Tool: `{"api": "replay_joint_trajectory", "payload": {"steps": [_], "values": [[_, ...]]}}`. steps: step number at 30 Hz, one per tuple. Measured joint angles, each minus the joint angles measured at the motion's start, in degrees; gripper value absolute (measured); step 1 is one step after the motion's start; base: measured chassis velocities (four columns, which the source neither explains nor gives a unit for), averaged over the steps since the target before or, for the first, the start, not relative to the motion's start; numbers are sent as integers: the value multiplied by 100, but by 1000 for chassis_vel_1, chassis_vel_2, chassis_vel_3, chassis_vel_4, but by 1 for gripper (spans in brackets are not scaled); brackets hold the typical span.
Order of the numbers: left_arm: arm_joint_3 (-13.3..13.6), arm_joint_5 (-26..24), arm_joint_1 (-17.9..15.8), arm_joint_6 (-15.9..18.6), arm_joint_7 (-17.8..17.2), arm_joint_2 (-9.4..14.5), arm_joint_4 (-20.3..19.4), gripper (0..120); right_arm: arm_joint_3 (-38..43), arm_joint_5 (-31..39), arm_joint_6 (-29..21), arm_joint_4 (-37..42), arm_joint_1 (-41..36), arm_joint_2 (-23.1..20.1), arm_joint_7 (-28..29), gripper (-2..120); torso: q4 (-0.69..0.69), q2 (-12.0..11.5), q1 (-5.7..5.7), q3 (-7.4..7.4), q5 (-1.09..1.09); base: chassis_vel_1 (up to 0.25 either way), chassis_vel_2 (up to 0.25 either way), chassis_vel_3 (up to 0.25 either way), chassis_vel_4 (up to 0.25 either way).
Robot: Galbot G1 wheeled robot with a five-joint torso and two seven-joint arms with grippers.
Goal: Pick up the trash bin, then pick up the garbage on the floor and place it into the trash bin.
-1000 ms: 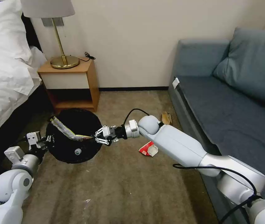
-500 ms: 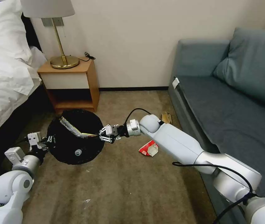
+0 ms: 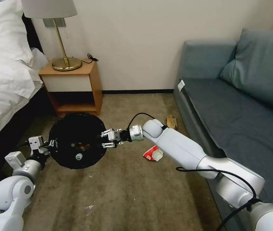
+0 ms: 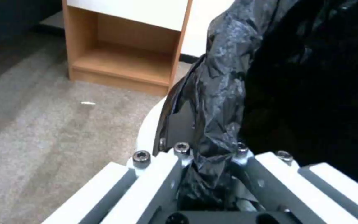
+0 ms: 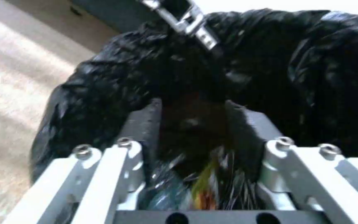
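left pincer (image 4: pixel 212 174) grips trash bin (image 3: pixel 75 141) liner (no legible writing).

One bin (image 3: pixel 75 141), lined with one black bag (image 4: pixel 224 93). Two arms, each with one end effector: the left end effector (image 3: pixel 48 145) and the right end effector (image 3: pixel 106 139). Two litter pieces lie on the carpet: one red-and-white packet (image 3: pixel 153 153) and one brown peel (image 3: pixel 171 122). One nightstand (image 3: pixel 74 86), one lamp (image 3: pixel 59 35), one sofa (image 3: pixel 239 96), one bed (image 3: pixel 5 70).
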Motion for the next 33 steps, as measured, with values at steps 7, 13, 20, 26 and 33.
{"api": "replay_joint_trajectory", "payload": {"steps": [7,13,20,26,33], "values": [[21,-18,-79,10,-3,-5,129,1,234,429,15,277,19,-96,7,68,1,0,0,0,0,0,0,0,0],[-19,-63,-153,10,-90,74,375,1,846,1224,-296,1617,-53,-698,52,90,0,0,0,0,0,0,0,0,0],[-39,-113,-178,7,-134,123,427,1,1424,1542,-394,2408,-274,-1367,1182,100,0,1,0,-1,1,0,0,0,0],[-101,-133,-64,7,-149,149,313,1,1670,2056,-1204,1853,-515,-1662,2836,100,1,1,0,0,2,0,0,0,0],[-126,-153,-30,-4,-162,168,257,1,1523,2098,-2507,296,-261,-1364,3713,100,-1,1,0,0,-1,0,0,0,0]]}}
